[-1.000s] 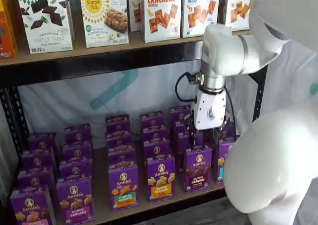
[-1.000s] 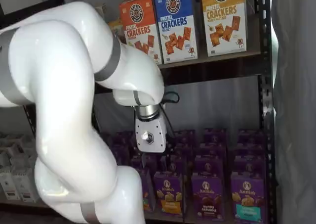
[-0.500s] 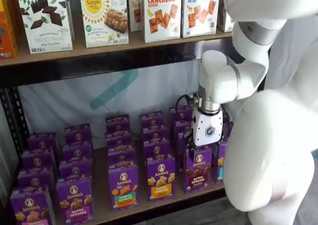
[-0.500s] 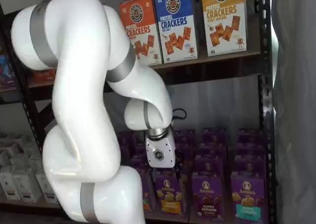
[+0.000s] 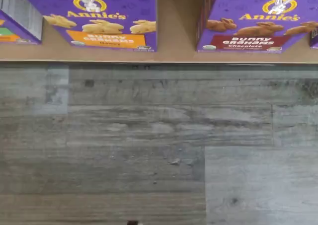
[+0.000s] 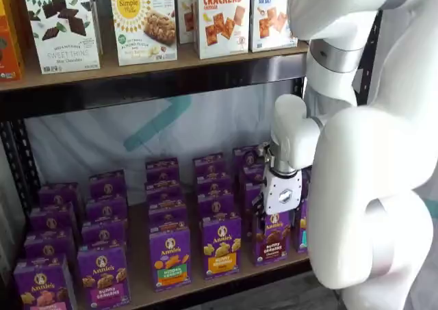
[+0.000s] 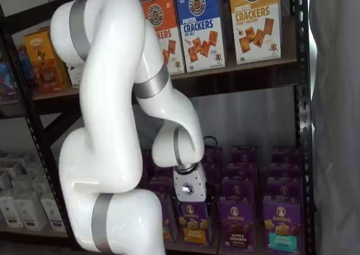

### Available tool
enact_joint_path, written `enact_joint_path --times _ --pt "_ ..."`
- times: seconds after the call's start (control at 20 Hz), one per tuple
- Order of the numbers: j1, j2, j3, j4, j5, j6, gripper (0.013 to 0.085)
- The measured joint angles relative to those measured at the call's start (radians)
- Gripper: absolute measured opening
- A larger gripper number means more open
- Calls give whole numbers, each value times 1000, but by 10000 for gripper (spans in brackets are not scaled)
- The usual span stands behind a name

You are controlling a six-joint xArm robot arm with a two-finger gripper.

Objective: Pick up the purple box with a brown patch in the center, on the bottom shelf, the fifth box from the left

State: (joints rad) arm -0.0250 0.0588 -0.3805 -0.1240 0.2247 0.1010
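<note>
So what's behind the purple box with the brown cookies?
More purple cartons line up behind the purple box on the bottom shelf. The gripper body covers those right behind it.

A white robot arm (image 6: 356,152) fills the right side of a shelf view, its gripper (image 6: 279,217) hanging low in front of the bottom shelf (image 6: 140,289) — near the purple box (image 6: 272,233) with brown bunny cookies at the front of its row. The black fingers are not clearly visible. Beside that box stand purple cartons with a yellow band (image 6: 222,245) and a green band (image 6: 170,256) — larger cracker boxes (image 6: 223,17) line the board above.
</note>
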Motion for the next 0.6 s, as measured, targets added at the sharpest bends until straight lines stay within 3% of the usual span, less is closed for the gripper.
enact_joint_path --times 0.4,0.6 --pt "-26 142 -66 -93 -78 66 850" --pt "-41 214 -108 -94 -115 53 850"
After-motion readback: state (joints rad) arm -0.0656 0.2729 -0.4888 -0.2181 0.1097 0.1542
